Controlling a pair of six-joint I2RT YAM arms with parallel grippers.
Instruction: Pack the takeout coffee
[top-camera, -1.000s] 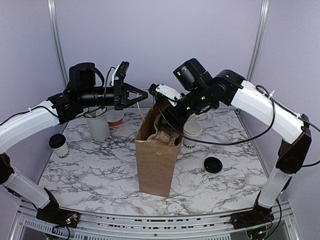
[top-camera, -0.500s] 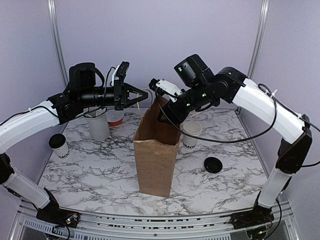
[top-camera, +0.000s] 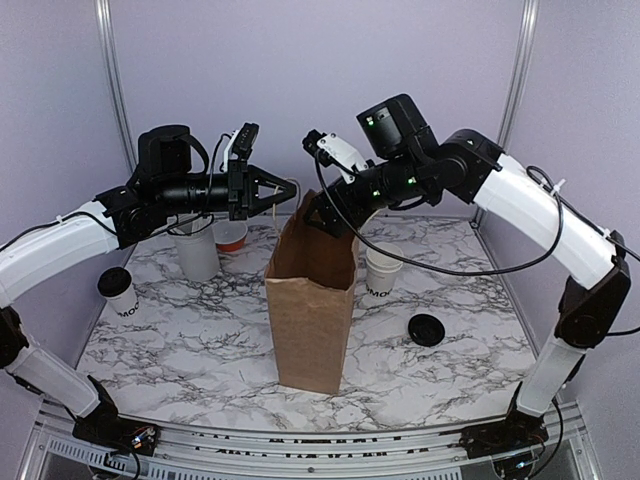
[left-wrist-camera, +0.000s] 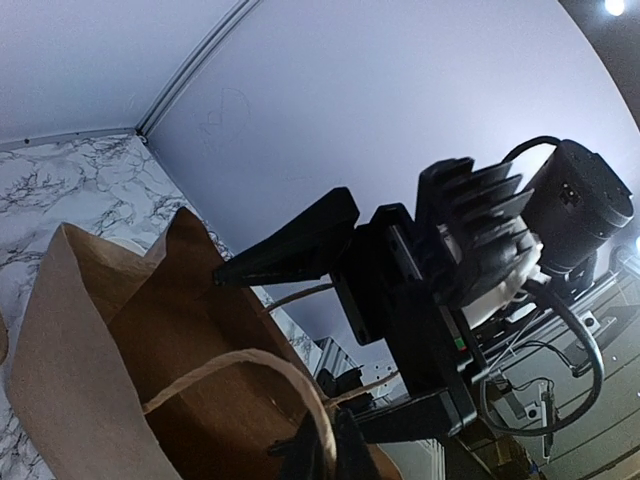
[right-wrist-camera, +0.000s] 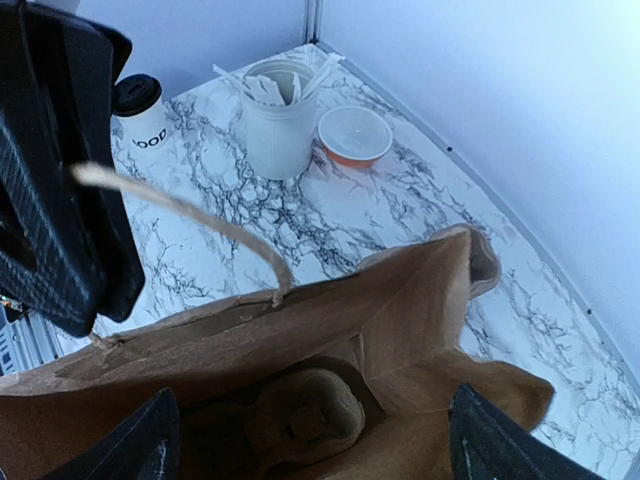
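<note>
Standing upright at the left edge of the counter (top-camera: 200, 345), the takeout coffee (top-camera: 117, 291) has its black lid on and nothing touching it. It is well apart from the brown paper bag (top-camera: 312, 300), which stands open in the middle. The left tool (top-camera: 290, 189) is clenched on the bag's twine handle (right-wrist-camera: 190, 210), above the left rim. The right tool (top-camera: 328, 220) hangs at the far rim, fingers spread wide with nothing between them. Down the mouth lies a brown moulded-pulp cup carrier. For the fetch, the handle is best left pinched so the mouth does not fold. The free right tool would then have to pass round the bag without brushing it. It should take the coffee by its paper wall below the lid, squeeze lightly, carry it upright and lower it beside the cup carrier. The lidless paper cup (top-camera: 382, 270) just right of the bag, with a loose black lid (top-camera: 427, 329) near it, is not the one to pick. Nor is the utensil holder (top-camera: 197, 252), which stands farther back than the coffee.
</note>
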